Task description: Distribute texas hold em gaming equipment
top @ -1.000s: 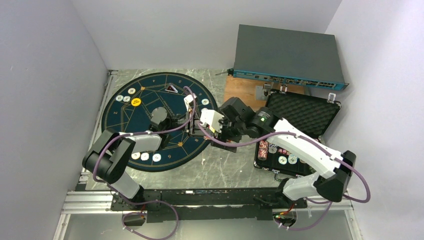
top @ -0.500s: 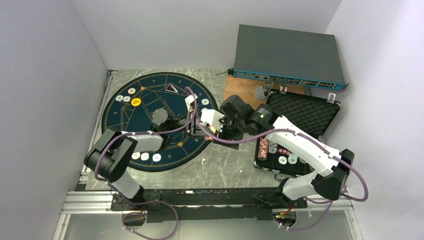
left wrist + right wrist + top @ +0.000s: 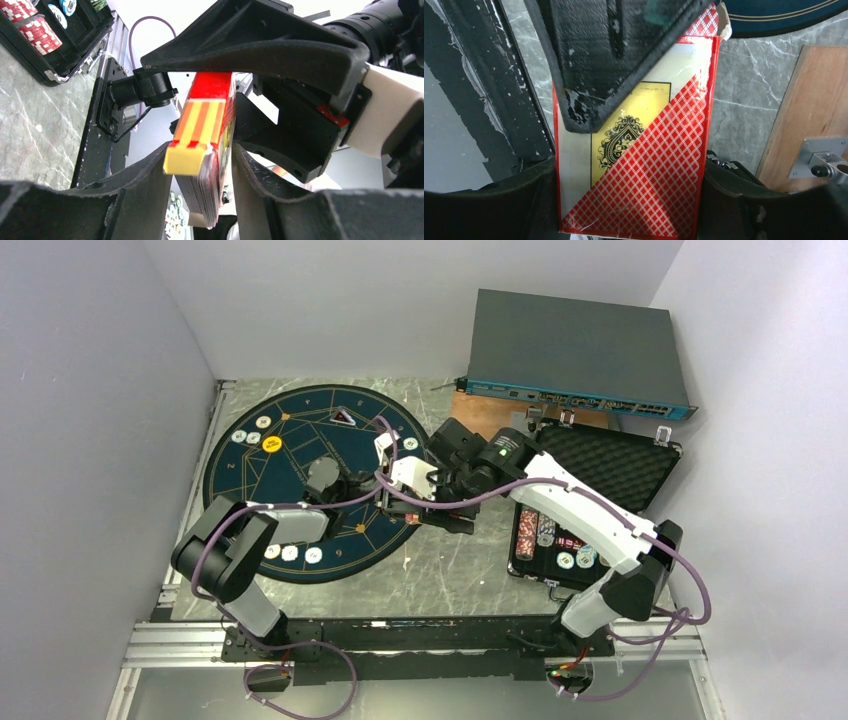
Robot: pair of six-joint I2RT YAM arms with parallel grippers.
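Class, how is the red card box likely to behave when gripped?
Probably stiff yet crushable: the card box looks like thin cardboard. Its glossy face may slip. Cards showing at its open end could slide out if tipped.

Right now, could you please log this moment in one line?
card box: above mat edge | right gripper: closed on it | left gripper: around it, grip unclear

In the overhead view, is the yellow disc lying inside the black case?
No, the yellow disc lies on the round navy mat, well to the left of the open black case.
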